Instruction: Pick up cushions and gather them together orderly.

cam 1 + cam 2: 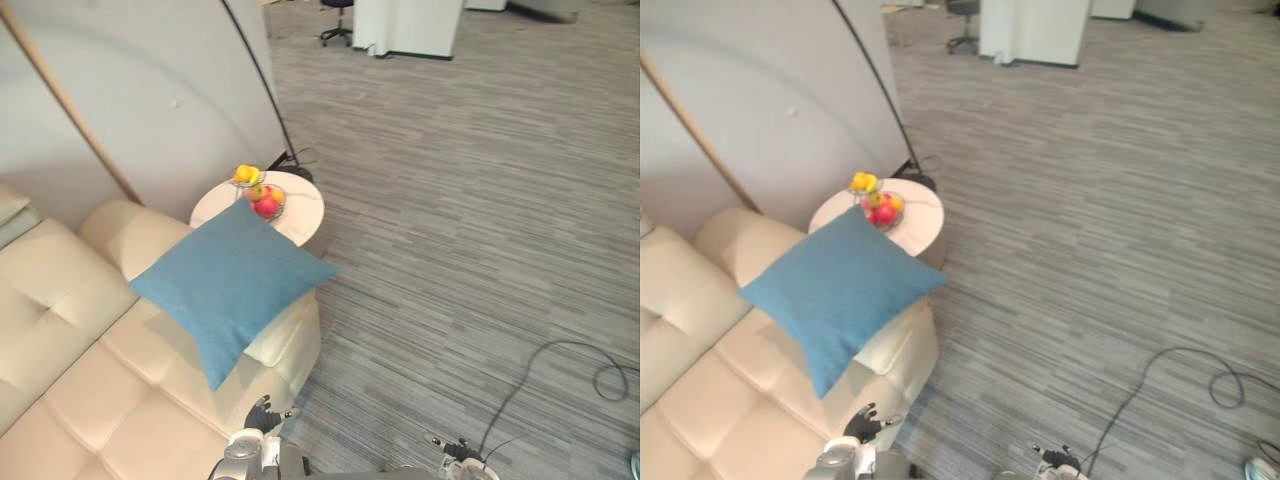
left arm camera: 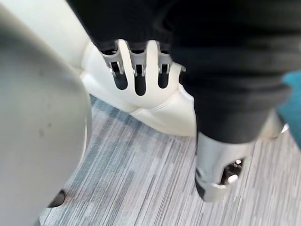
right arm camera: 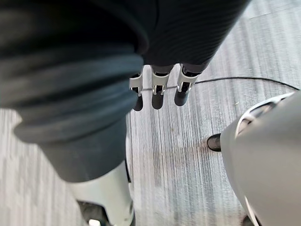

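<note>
One cushion in plain sight, not picked up yet; looks like the approach step, before any reach. Over grey carpet (image 1: 450, 200), cream sofa (image 1: 70, 400) along the near left. Across its far right arm, blue cushion (image 1: 230, 280), lying tilted, one corner down over the seat, the far corner toward the round side table (image 1: 303, 218) just beyond. On that table, fruit bowl (image 1: 262, 200), close to the cushion's far corner; touching or not, cannot tell. Next move probably: step closer, raise both arms, take the cushion from two sides without sweeping the bowl, then set it squarely on the seat. Left hand (image 1: 262, 413) low at the near edge, beside the sofa's front corner, well apart from the cushion; fingers (image 2: 136, 70) loosely straight, slightly spread, holding and touching nothing. Right hand (image 1: 452, 450) low at near right above bare carpet; fingers (image 3: 159, 87) straight, side by side, empty too.
</note>
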### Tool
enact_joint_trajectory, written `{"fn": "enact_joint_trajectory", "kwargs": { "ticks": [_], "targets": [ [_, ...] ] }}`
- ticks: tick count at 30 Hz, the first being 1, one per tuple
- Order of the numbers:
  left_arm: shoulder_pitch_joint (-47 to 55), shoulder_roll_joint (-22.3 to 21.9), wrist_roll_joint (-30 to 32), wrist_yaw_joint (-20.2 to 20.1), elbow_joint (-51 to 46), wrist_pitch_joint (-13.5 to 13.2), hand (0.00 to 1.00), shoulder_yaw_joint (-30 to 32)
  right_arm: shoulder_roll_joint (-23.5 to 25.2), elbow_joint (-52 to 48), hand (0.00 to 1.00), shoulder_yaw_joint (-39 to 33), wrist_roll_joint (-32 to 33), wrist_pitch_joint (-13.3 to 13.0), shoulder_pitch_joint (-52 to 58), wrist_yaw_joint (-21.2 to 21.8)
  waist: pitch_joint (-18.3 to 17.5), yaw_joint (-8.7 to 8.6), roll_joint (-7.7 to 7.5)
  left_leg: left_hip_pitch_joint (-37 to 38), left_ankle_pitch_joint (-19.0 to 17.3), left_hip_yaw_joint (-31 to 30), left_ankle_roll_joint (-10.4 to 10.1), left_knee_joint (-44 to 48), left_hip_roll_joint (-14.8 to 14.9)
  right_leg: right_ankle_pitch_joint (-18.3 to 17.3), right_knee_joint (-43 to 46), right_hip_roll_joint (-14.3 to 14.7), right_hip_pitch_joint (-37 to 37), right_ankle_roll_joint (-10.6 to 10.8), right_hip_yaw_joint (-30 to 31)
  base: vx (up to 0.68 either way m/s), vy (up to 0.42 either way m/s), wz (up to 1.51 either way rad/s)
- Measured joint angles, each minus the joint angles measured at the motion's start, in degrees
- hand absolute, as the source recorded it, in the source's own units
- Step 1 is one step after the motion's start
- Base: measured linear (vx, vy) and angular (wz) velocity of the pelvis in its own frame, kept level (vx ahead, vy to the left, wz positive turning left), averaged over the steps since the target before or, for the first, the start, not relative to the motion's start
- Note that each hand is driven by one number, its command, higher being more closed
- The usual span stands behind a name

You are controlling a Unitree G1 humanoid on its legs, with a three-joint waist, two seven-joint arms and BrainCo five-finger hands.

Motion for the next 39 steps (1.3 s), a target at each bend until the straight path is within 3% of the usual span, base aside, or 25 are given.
{"fn": "enact_joint_trajectory", "kwargs": {
  "ticks": [4,7,9,10,13,14,16,17,18,20,22,24,27,29,31,35,39],
  "targets": [
    [-0.1,0.9,0.1,-0.2,0.7,0.2,0.00,-0.5,0.0,0.8,0.00,-0.8,0.2,0.0,-0.4,0.3,0.1,0.00,-0.59,2.9,1.3,-1.4,0.9,-4.4,-2.6,0.3,-0.4,-1.5,2.5,0.6,-1.6,0.22,0.048,0.56],
    [0.4,1.0,0.0,-0.6,1.7,0.3,0.00,-0.4,0.1,1.2,0.00,0.0,-0.1,0.0,0.4,0.8,0.3,-0.28,-0.65,8.9,0.8,-3.2,1.7,-7.8,-3.5,-0.4,19.3,-5.8,-0.7,2.4,-0.7,0.14,0.087,0.50],
    [0.3,1.3,0.0,-1.2,1.1,0.3,0.00,-0.3,0.6,-1.7,0.00,1.9,-0.1,-0.2,1.3,1.2,0.9,-0.45,-1.46,11.1,-0.6,-5.6,2.9,-7.9,-4.8,2.0,36.3,-9.4,-8.4,3.7,4.8,0.19,-0.014,0.62],
    [0.3,1.8,0.0,-1.1,1.1,0.5,0.00,0.0,0.7,-2.2,0.00,2.7,-0.1,-0.1,1.3,1.4,1.1,-0.61,-1.93,11.5,-0.8,-6.8,3.2,-8.0,-4.8,-0.2,39.1,-9.2,-10.7,3.8,7.5,0.22,-0.074,0.67],
    [0.1,1.3,-0.1,-1.0,0.9,0.5,0.00,2.2,0.8,-2.7,0.00,3.2,-0.1,-0.2,1.8,1.6,1.2,-0.60,-1.76,11.8,-1.1,-10.8,2.8,-8.1,-3.1,-4.1,33.0,-5.9,-13.5,3.7,11.4,0.15,-0.119,0.70],
    [0.1,1.0,-0.2,-1.0,0.8,0.5,0.00,3.2,0.9,-2.8,0.00,3.3,-0.1,-0.4,1.7,1.6,1.4,-0.60,-1.48,11.9,-1.5,-12.6,2.1,-8.1,-2.1,-4.2,27.4,-3.4,-13.7,3.9,14.6,0.14,-0.193,0.72],
    [0.0,0.7,-0.5,-0.9,0.9,0.6,0.00,4.6,1.2,-2.7,0.00,3.5,0.0,-0.5,1.8,1.7,1.4,-0.59,-1.61,11.3,-2.3,-15.8,0.5,-7.5,-1.1,-3.9,17.4,0.8,-13.5,4.0,22.3,0.13,-0.254,0.84],
    [-0.2,0.6,-0.5,-0.8,0.8,0.5,0.00,4.7,1.6,-2.7,0.00,3.3,0.4,-0.5,1.9,1.6,1.2,-0.68,-2.30,10.0,-3.1,-18.4,-0.8,-6.5,-1.4,-2.5,10.2,2.5,-12.3,4.0,29.0,0.10,-0.350,1.19],
    [-0.6,0.4,-0.4,-0.8,1.2,0.6,0.00,5.4,2.1,-2.7,0.00,2.5,1.3,-0.6,2.2,1.7,1.5,-0.98,-2.59,8.8,-4.1,-21.4,-2.2,-4.9,-1.8,0.7,8.2,3.2,-10.7,2.9,30.1,0.10,-0.360,1.26],
    [-0.8,-1.5,-0.4,-1.0,1.2,0.5,0.00,6.3,1.3,-2.5,0.00,1.1,2.1,-0.5,2.2,1.5,1.1,-0.62,-0.82,8.5,-4.1,-23.7,-2.4,-4.2,-0.2,-0.7,8.8,3.6,-10.0,0.9,25.3,0.17,-0.323,1.06],
    [-0.3,-2.4,-0.4,-0.9,1.1,0.5,0.00,6.8,0.9,-2.6,0.00,1.1,2.0,-0.5,2.1,1.6,1.1,-0.60,-0.10,8.3,-2.5,-23.7,-4.6,-5.1,1.1,-1.7,9.5,3.5,-8.7,-0.5,20.9,0.19,-0.285,1.01],
    [-0.3,-2.7,-0.5,-1.0,0.5,0.5,0.00,6.8,1.1,-2.8,0.00,1.7,2.1,-0.5,1.8,1.6,0.9,-0.60,-0.50,6.8,0.3,-23.1,-5.4,-6.5,2.3,-1.8,9.3,3.6,-7.9,-0.7,16.5,0.14,-0.245,1.01],
    [-0.5,-2.9,-0.5,-0.9,0.0,0.5,0.00,6.5,1.8,-2.8,0.00,1.7,2.1,-0.5,0.8,1.5,0.9,-0.76,-1.61,4.9,5.0,-18.8,-4.2,-9.5,2.8,-1.8,8.5,2.1,-7.9,-0.8,11.7,0.05,-0.128,0.99],
    [-1.1,-3.1,-0.5,-0.9,0.0,0.6,0.00,5.6,1.8,-2.8,0.00,1.4,2.2,-0.5,0.9,1.3,0.9,-1.16,-1.76,4.3,6.1,-9.9,-3.2,-10.2,3.0,-1.7,8.1,1.1,-6.9,-0.9,7.7,0.01,-0.034,1.06],
    [-0.9,-2.9,-0.5,-0.7,0.0,0.6,0.00,5.0,1.7,-2.9,0.00,1.3,2.5,-0.5,1.1,1.0,0.8,-1.28,-1.91,4.5,6.5,-4.5,-2.7,-10.3,2.7,-1.7,8.0,0.8,-5.8,-0.9,7.3,-0.01,0.039,0.72],
    [-0.4,-1.5,-0.7,-0.7,0.2,0.4,0.00,3.4,1.3,-2.9,0.00,1.5,3.2,-0.6,0.5,1.0,0.0,-1.02,-2.17,5.1,8.8,-5.2,-2.8,-15.6,1.1,-1.2,3.8,0.5,-5.0,-0.8,7.9,-0.07,0.106,0.27],
    [1.3,3.0,-0.7,-0.3,-0.7,0.5,0.00,3.4,-0.4,-5.0,0.00,1.5,3.0,-0.2,1.2,1.0,-1.0,-1.15,-2.41,7.4,10.7,-5.0,-2.2,-20.2,0.3,0.2,1.1,0.5,-4.0,0.7,8.8,-0.06,0.085,-0.06]
  ]
}}
